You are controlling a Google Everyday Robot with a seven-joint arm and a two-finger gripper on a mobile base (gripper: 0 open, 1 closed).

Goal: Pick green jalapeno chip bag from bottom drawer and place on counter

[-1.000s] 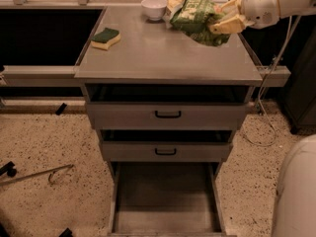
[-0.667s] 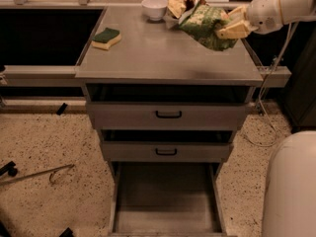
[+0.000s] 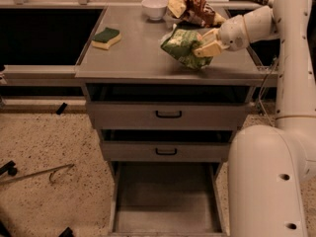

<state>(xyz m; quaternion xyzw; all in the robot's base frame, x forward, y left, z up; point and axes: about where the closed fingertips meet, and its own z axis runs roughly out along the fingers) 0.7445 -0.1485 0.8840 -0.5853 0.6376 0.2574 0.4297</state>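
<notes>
The pincer point(image 3: 204, 47) is clenched on the right edge of the green chip bag point(image 3: 180, 46), which hangs low over the right part of the desk point(image 3: 133, 58), close to its near rim. Released here, I judge, the bag could slide off that rim toward the open bottom drawer point(image 3: 165, 201); swung farther, it could knock the brown snack bag point(image 3: 195, 9)
</notes>
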